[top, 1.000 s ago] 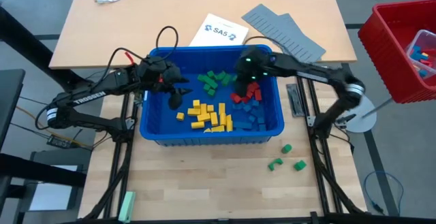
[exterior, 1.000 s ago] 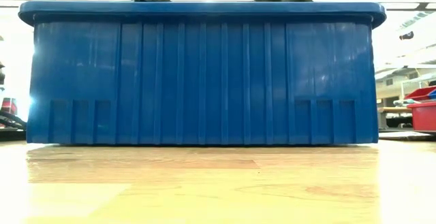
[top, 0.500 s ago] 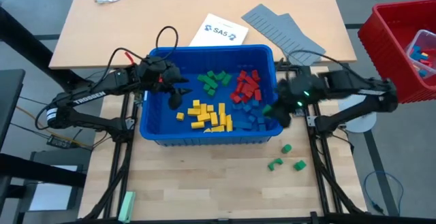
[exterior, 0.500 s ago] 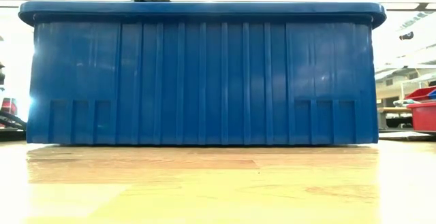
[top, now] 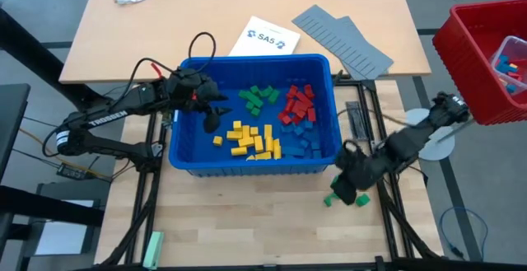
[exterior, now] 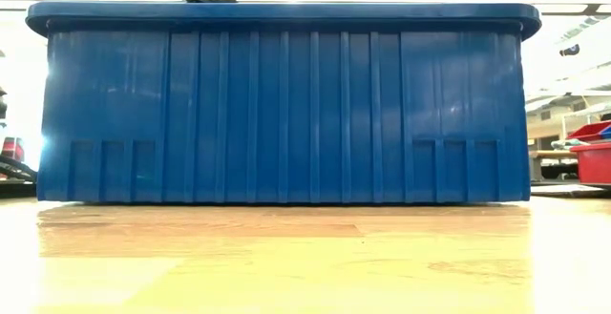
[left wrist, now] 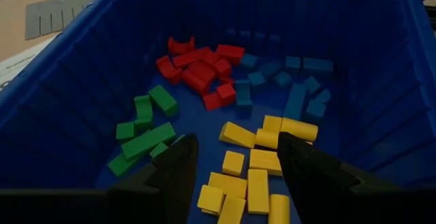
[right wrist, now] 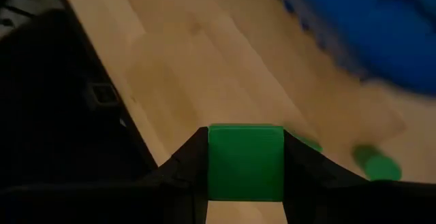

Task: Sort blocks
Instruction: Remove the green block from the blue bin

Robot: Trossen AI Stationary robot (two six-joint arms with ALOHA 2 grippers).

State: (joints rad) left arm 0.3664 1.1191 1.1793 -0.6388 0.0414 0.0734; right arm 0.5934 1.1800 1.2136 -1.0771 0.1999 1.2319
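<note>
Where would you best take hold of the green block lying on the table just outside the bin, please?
Grip the green block across its two long flat sides, coming straight down from above. It lies flat on the bare table, apart from the blue bin, so nothing crowds it. The right pincer, close by, is already shut on another green block.

Right gripper (top: 349,190): moved out of the blue bin (top: 181,157), from above the red blocks (top: 298,102) to the tabletop (top: 247,221) beside the loose green blocks (top: 333,198), carrying a green block (right wrist: 245,161) between its fingers.
</note>
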